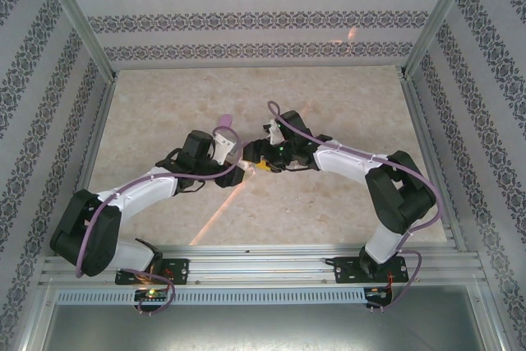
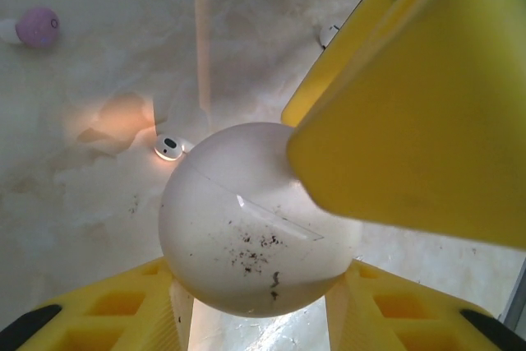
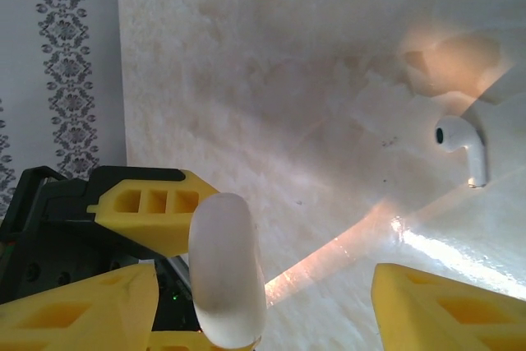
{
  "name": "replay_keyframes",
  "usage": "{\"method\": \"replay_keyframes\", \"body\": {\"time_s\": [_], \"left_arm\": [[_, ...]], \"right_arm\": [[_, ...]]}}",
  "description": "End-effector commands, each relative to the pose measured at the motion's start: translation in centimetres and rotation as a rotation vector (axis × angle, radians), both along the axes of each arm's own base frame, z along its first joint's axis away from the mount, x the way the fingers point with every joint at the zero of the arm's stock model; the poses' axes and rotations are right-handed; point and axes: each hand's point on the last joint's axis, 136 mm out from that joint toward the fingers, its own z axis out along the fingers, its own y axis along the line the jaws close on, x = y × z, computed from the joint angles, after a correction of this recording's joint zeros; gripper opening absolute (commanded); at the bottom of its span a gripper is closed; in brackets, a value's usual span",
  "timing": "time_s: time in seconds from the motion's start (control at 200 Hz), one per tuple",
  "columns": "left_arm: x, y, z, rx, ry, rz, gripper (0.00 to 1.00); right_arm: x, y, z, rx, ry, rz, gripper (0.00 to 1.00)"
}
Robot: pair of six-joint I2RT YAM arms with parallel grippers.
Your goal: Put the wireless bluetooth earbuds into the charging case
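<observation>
Top external view, left to right: the left arm (image 1: 123, 195) reaches from its base toward the middle of the table (image 1: 353, 104), where the left gripper (image 1: 240, 168) meets the right gripper (image 1: 261, 156) almost tip to tip. The right arm (image 1: 386, 195) folds in from the opposite side. A small lilac object lies on the table just beyond the left wrist, apart from both grippers. Left wrist view: the lilac object appears at far left as a round form with a whitish part at its left edge. Further right, and well apart from the lilac object, an earbud (image 2: 168, 147), white with a dark spot, lies on the table just beside the rim of the white round charging case. The case, faintly scored and flecked with dark specks, sits between the left gripper's two yellow fingers (image 2: 90, 318), whose jaws are clamped on its rim. At upper right a yellow finger of the right gripper overlaps the case's edge; contact cannot be confirmed. Right wrist view: the case stands edge-on beside a finger of the left gripper, inside the wide gap of the right gripper's jaws, which stand well apart and grip nothing. At far right the earbud rests on the table, stem toward the bottom of the frame, near a bright streak of light (image 3: 345, 244).
</observation>
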Motion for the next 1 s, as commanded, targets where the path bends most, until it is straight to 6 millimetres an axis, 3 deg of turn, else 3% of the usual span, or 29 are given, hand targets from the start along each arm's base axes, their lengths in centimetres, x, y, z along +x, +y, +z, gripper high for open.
{"method": "replay_keyframes", "body": {"time_s": [0.0, 0.265, 0.5, 0.699, 0.994], "left_arm": [[0.4, -1.3, 3.0, -0.062, -0.069, -0.037, 0.43], [0.5, -1.5, 4.0, -0.091, -0.082, -0.033, 0.43], [0.5, -1.6, 4.0, -0.1, -0.074, -0.03, 0.43], [0.9, -1.7, 4.6, -0.114, -0.071, -0.011, 0.47], [1.7, -2.0, 7.3, -0.142, -0.081, 0.017, 0.66]], "right_arm": [[0.1, 1.5, 1.8, 0.067, -0.024, 0.042, 0.66], [-0.3, 2.3, 2.5, 0.119, -0.008, 0.076, 0.4], [-0.7, 2.4, 3.3, 0.134, -0.017, 0.094, 0.37], [-1.0, 2.3, 4.1, 0.132, -0.05, 0.117, 0.18], [-0.9, -0.2, 7.3, 0.014, -0.195, 0.22, 0.12]]}}
